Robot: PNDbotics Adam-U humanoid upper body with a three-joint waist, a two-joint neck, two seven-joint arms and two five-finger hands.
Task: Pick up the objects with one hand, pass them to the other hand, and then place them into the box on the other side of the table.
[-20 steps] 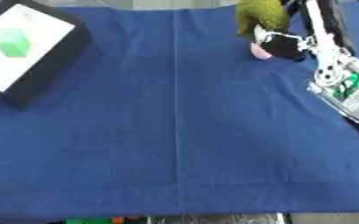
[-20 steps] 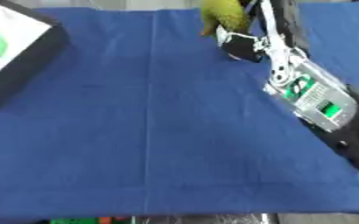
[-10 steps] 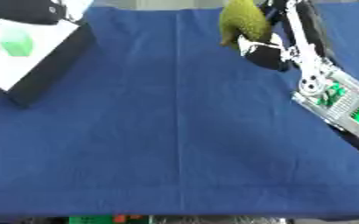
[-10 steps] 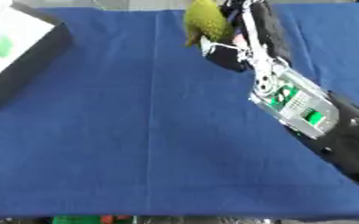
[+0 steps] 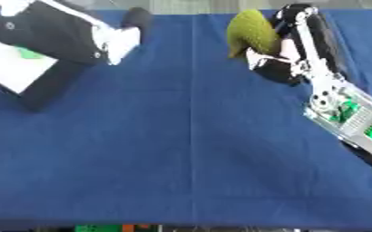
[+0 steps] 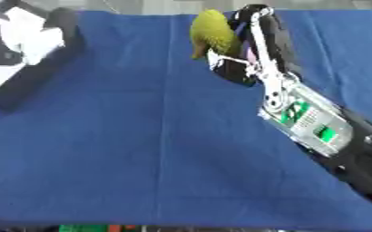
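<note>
An olive-green rounded object (image 5: 249,31) hangs above the far middle of the blue cloth (image 5: 181,149). My right hand (image 5: 281,68) is shut on it, with the forearm reaching in from the lower right. My left arm comes in from the upper left corner, and its hand (image 5: 134,22) shows blurred above the cloth beside the box. The box (image 5: 50,84), with black walls and a white inside holding something green, lies at the far left, largely hidden under the left arm. The two hands are apart.
The blue cloth covers the whole table, with a crease running down its middle. Along the near edge sit small green and orange things (image 5: 102,228).
My right hand has carried the olive-green object leftward from the far right toward the middle. My left arm has come in from the upper left and now covers part of the box.
</note>
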